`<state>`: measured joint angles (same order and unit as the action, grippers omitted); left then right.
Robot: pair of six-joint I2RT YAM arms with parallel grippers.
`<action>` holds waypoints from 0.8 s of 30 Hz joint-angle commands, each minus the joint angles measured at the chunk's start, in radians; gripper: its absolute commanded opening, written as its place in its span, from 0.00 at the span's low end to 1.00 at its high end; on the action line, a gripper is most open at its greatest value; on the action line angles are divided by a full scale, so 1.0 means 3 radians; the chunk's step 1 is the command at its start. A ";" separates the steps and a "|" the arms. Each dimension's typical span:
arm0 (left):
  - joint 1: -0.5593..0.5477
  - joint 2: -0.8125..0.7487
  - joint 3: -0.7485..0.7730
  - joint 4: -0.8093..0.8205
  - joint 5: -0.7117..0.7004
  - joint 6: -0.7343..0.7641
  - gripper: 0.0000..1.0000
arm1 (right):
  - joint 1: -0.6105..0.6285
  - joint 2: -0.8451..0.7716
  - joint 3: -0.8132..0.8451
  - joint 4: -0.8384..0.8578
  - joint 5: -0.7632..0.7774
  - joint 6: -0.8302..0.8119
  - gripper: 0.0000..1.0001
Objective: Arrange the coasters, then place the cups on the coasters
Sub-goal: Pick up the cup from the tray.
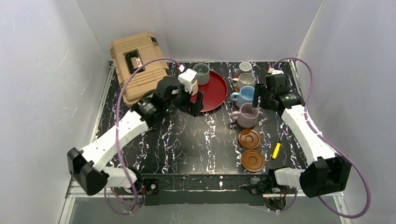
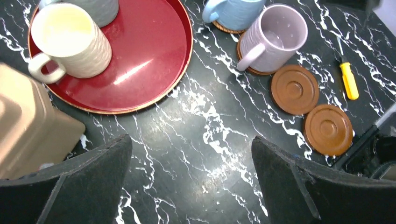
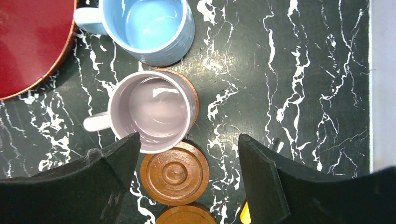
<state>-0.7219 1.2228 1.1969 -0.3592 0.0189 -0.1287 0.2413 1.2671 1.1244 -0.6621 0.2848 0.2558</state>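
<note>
Top external view: at the near-right of the worktop (image 1: pixel 196 140), the nearest bare coaster (image 1: pixel 253 160) and the second bare coaster (image 1: pixel 249 138) lie in a column, touching or nearly so. A yellow screwdriver (image 1: pixel 276 150) lies just beside them toward the right edge.

Next up the column, the lilac cup (image 1: pixel 246 115) stands upright on a brown coaster (image 3: pixel 193 100). The right end effector (image 3: pixel 187 144) hangs over it with its jaws apart and empty. It should probably lift straight up, because a sideways drift could catch the rim and drag the cup off centre.

The next placement looks to belong to the left end effector (image 2: pixel 191 149), which hovers with its jaws wide and holds nothing, at the near edge of the red tray (image 1: pixel 217 93). The cream-yellow cup (image 2: pixel 70 42) and the grey-green cup (image 1: pixel 201 73) wait on that tray. A good grasp would pinch the wall away from the handle and keep the cup level. The cup should come down centred on the second bare coaster without nudging its lilac neighbour.

The lilac cup is plain-walled, pale and empty, with a glossy inside. Its handle points toward the left edge. Just beyond it toward the far edge stands the light blue cup (image 1: pixel 245 95).
</note>
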 commanded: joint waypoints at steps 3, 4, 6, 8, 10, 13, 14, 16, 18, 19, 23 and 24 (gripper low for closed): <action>0.0082 0.0786 0.0806 -0.0370 -0.0114 0.0102 0.98 | -0.0016 -0.0345 0.0150 -0.0187 -0.0090 0.0012 0.86; 0.0105 0.0921 0.0905 -0.0386 -0.0118 0.0104 0.98 | -0.0017 -0.0387 0.0141 -0.0187 -0.0120 0.0012 0.87; 0.0162 0.1189 0.1148 -0.0465 -0.0148 0.0079 0.93 | -0.0016 -0.0470 0.0108 -0.0155 -0.0223 0.0035 0.87; 0.0236 0.1472 0.1427 -0.0600 -0.0141 0.0009 0.90 | -0.0017 -0.0554 0.0055 -0.0088 -0.0398 0.0070 0.86; 0.0311 0.1707 0.1606 -0.0607 -0.0118 -0.0032 0.89 | -0.0017 -0.0628 0.0007 -0.0040 -0.0556 0.0115 0.86; 0.0412 0.2012 0.1850 -0.0599 -0.0064 0.0018 0.88 | -0.0017 -0.0732 -0.0060 0.0026 -0.0722 0.0165 0.86; 0.0447 0.2129 0.1950 -0.0619 -0.0063 0.0052 0.87 | -0.0013 -0.0783 -0.0084 0.0046 -0.0764 0.0178 0.86; 0.0514 0.2353 0.2180 -0.0697 -0.0063 0.0139 0.85 | -0.0017 -0.0849 -0.0134 0.0088 -0.0847 0.0201 0.86; 0.0586 0.2567 0.2408 -0.0743 0.0046 0.0191 0.82 | -0.0014 -0.0889 -0.0178 0.0116 -0.0924 0.0221 0.86; 0.0618 0.2653 0.2485 -0.0726 0.0133 0.0240 0.82 | -0.0016 -0.0909 -0.0205 0.0131 -0.1029 0.0226 0.86; 0.0635 0.2901 0.2713 -0.0685 0.0260 0.0574 0.80 | -0.0014 -0.0958 -0.0289 0.0153 -0.1124 0.0225 0.86; 0.0644 0.2983 0.2805 -0.0744 0.0208 0.0622 0.79 | -0.0017 -0.0967 -0.0303 0.0156 -0.1130 0.0221 0.86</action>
<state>-0.5308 2.0861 1.9430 -0.5362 0.0475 -0.0429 0.2413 0.9993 1.0523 -0.6575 -0.0002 0.3141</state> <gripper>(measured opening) 0.806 0.860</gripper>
